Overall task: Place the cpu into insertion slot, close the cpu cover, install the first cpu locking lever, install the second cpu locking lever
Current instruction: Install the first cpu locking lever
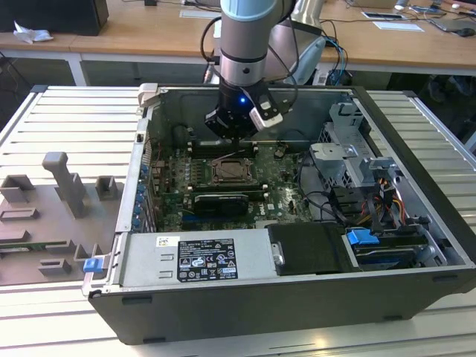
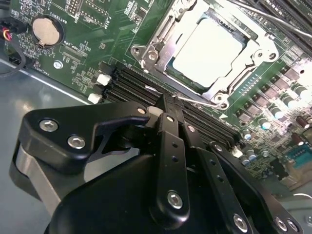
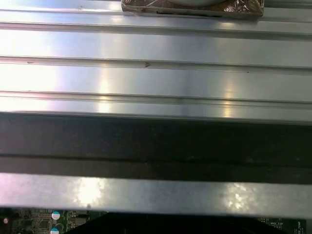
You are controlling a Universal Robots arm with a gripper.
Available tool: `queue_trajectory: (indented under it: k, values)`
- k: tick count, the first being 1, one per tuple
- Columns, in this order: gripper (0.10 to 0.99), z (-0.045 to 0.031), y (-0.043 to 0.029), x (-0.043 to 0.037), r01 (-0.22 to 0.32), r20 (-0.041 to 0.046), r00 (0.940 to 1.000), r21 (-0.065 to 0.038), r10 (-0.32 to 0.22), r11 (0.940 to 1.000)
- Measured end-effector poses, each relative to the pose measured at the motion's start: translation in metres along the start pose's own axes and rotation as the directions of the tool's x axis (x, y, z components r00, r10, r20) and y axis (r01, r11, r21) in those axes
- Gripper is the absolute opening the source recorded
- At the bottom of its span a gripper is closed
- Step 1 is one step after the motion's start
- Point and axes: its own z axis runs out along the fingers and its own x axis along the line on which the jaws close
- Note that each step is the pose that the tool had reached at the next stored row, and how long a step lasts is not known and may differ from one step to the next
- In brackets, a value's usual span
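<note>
The cpu (image 2: 207,51), pale and square, lies in the insertion slot (image 1: 233,172) on the green motherboard. The silvery cpu cover (image 2: 248,61) is down around it, framing the chip through its window. A thin wire locking lever (image 2: 197,100) runs along the socket's near edge, next to the black memory slots (image 2: 129,83). My gripper (image 2: 169,103) is shut, its black fingertips together and right at this lever; whether they press it I cannot tell. In the exterior view the gripper (image 1: 235,138) hangs just behind the socket inside the open computer case (image 1: 245,312).
A black ribbed card (image 1: 219,202) lies in front of the socket. A labelled power supply (image 1: 197,260) is nearer still. A drive cage (image 1: 349,160) and cables fill the exterior view's right. A grey fixture (image 1: 59,193) stands outside the case on the left. A coin battery (image 2: 47,30) sits on the board.
</note>
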Motion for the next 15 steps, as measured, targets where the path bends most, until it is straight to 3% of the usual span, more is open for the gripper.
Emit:
queue_trajectory:
  k: [15]
  values:
    - [0.106, 0.0163, -0.0015, -0.0052, 0.000, -0.0004, 1.0000, 0.004, 0.000, 1.0000]
